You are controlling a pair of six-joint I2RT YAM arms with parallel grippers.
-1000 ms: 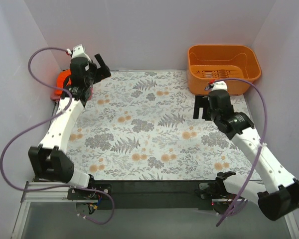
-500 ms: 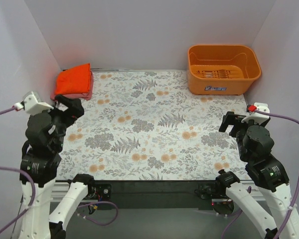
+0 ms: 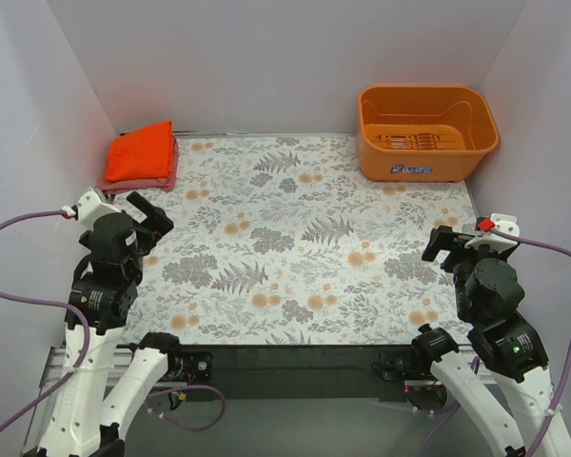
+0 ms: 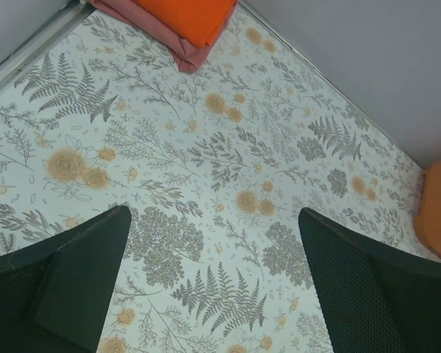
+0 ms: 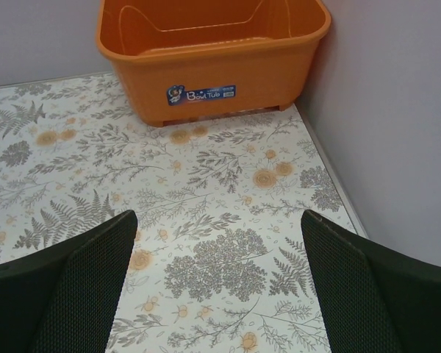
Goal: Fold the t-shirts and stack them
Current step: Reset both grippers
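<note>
Nearest, both arms sit at the table's (image 3: 295,286) near edge. The left gripper (image 3: 145,217) and right gripper (image 3: 445,244) hover above the floral surface with jaws spread wide, holding and touching nothing. In the far left corner, the orange-red t-shirt (image 3: 141,152) lies folded on top of the folded pinkish-red t-shirt (image 3: 164,181). In the far right corner stands an orange tub (image 3: 428,162), apparently empty. The folding and stacking look finished, so the next move probably calls for no further grasp.
</note>
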